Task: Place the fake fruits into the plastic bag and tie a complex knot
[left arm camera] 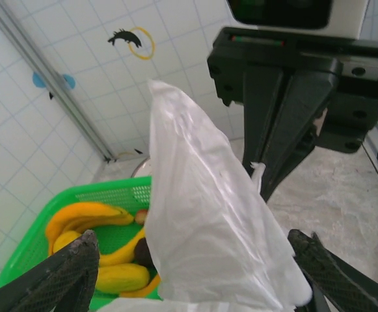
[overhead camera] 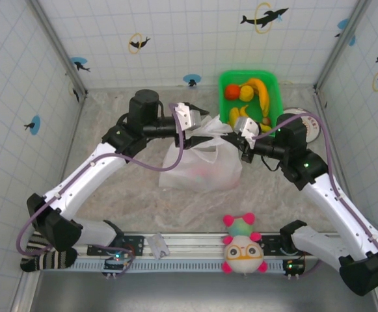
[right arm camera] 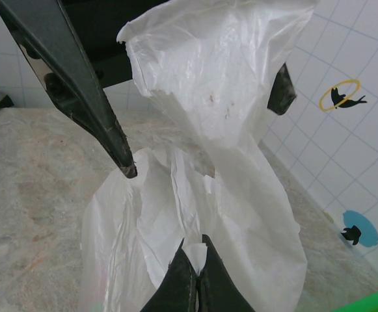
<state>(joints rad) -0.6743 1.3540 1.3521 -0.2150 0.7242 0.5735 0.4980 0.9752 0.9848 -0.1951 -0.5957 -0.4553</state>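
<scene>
"Step in hand?"
"Tying, I judge: plastic bag (overhead camera: 198,166) sits on the desk (overhead camera: 101,114), near its middle. My right jaws pinch one handle (right arm camera: 195,252); my left jaws stand open around the other strap (left arm camera: 202,195)."
"Next?"
"Close left, cross them."

The plastic bag (overhead camera: 198,166) mid-table is milky, see-through white, and the basket (overhead camera: 248,97) up at 1 o'clock is loud green with yellow bananas (overhead camera: 261,91) and a red-orange fruit (overhead camera: 233,91) inside. The plush toy (overhead camera: 243,247) at 6 o'clock is pink, mint green and white with orange glasses. The walls (overhead camera: 189,26) are white tile with blue discs and yellow rings around dark dolphins, and the table (overhead camera: 136,201) is mottled beige-grey.
</scene>
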